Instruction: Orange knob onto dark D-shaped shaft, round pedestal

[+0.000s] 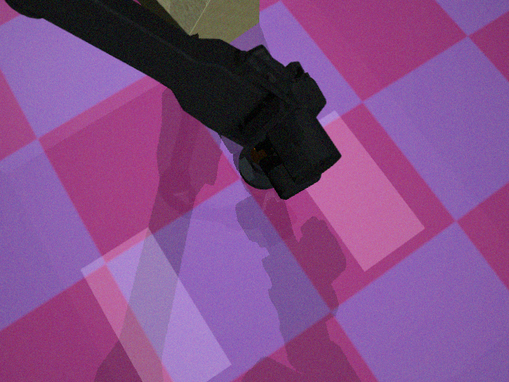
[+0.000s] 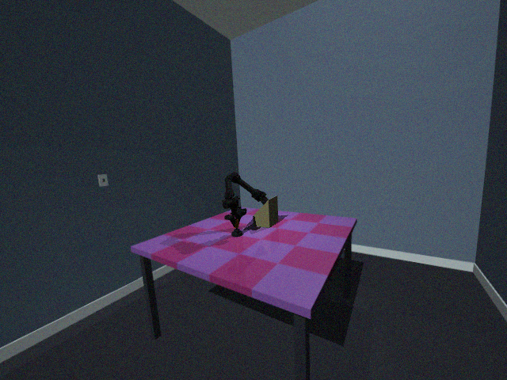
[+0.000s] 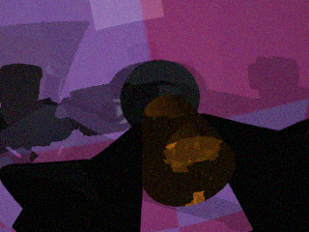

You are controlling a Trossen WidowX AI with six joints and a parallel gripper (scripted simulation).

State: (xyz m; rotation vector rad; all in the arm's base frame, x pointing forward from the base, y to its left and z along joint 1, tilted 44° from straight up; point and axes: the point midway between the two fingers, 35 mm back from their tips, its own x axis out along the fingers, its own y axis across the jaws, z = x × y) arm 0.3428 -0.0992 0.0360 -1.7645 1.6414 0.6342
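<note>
My gripper [image 1: 262,157] [image 3: 170,124] [image 2: 236,222] is shut on the orange knob [image 3: 187,155] [image 1: 258,155]. In the wrist view the knob hangs between the dark fingers, in shadow, just in front of and above the round dark pedestal [image 3: 151,87] [image 1: 250,174] [image 2: 236,233]. In the top view the gripper and arm cover most of the pedestal; only its lower left rim shows. The D-shaped shaft is hidden behind the knob. I cannot tell whether the knob touches the shaft.
A tan wedge-shaped block [image 1: 213,18] [image 2: 267,212] stands behind the arm on the checkered pink and purple table [image 2: 286,261]. The table's edges lie far from the pedestal. Arm shadows fall across the tiles.
</note>
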